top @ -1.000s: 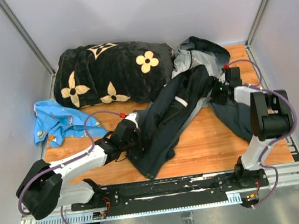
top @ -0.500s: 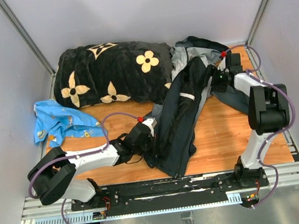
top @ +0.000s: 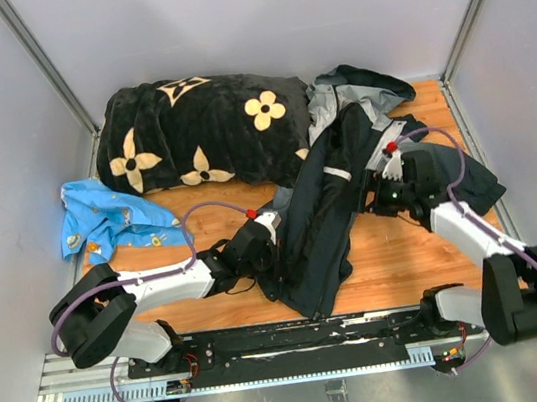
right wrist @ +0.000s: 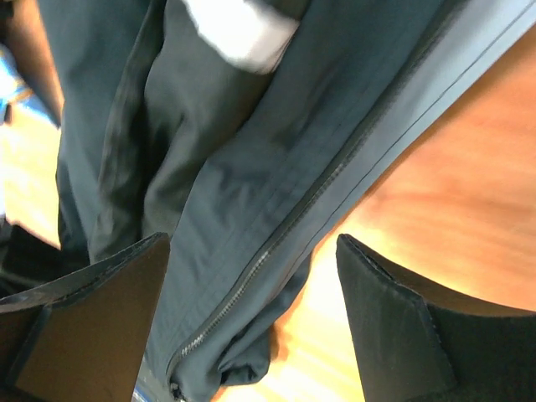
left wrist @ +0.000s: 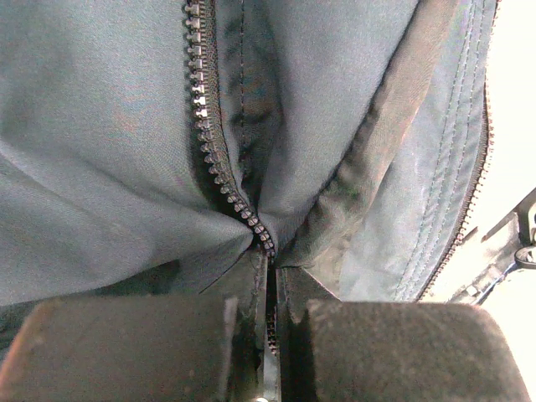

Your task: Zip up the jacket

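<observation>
1. The right gripper (top: pixel 377 197) has left the collar end at 1 o'clock and swung back toward us. It now hangs at the 3 o'clock side of the jacket (top: pixel 333 191), jaws wide, holding nothing.
2. From its wrist, a zipper (right wrist: pixel 285 230) runs along the jacket's edge below the spread fingers, with bare table (right wrist: pixel 435 176) beside it. We cannot tell whether the fingers touch cloth.
3. The left gripper (top: pixel 268 254) has stayed put for the last half second. It is clamped on the jacket's bottom end at 7 o'clock, and one row of teeth (left wrist: pixel 209 159) runs down into the gap between its pads.
4. The jacket has kept its line, stretched from the table's centre to 1 o'clock, hood beside the blanket (top: pixel 197 131).
5. The front above the clamp is open, the second tooth row well apart at 3 o'clock.
6. We judge the stretching done and the right gripper coming in for the zipper; no zipping has begun.
</observation>
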Robot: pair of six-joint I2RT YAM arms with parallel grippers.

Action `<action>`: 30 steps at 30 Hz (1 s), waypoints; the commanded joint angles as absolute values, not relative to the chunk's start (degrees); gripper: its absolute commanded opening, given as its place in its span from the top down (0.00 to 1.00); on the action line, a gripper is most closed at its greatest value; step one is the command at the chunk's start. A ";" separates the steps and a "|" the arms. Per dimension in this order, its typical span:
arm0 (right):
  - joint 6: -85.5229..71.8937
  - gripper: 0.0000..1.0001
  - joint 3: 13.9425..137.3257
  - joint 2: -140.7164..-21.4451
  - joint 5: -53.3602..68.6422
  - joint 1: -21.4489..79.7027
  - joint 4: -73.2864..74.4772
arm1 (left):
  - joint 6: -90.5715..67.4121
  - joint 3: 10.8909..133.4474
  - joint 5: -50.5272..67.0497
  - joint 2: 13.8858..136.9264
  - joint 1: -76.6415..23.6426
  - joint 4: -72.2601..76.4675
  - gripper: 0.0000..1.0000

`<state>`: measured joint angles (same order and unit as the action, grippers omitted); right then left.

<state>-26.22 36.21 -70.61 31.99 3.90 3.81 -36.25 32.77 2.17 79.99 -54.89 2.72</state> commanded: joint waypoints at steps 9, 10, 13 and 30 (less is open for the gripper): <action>-37.17 0.21 20.83 -63.64 29.38 17.75 -11.76 | -36.81 32.73 2.08 79.63 -56.20 5.93 1.00; -37.58 0.22 20.30 -63.94 29.87 18.09 -12.68 | -36.82 32.80 2.08 79.77 -56.29 6.01 1.00; -39.28 0.24 19.01 -63.44 32.04 18.95 -15.97 | -36.82 33.04 2.13 80.38 -56.56 6.06 1.00; -38.66 0.40 24.27 -61.86 34.29 22.24 -16.99 | -35.08 35.37 -2.02 78.22 -56.81 1.34 0.99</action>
<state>-38.59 22.06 -59.96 32.21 19.94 -13.04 -36.18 33.45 0.67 80.49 -56.12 2.87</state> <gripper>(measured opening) 0.616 0.033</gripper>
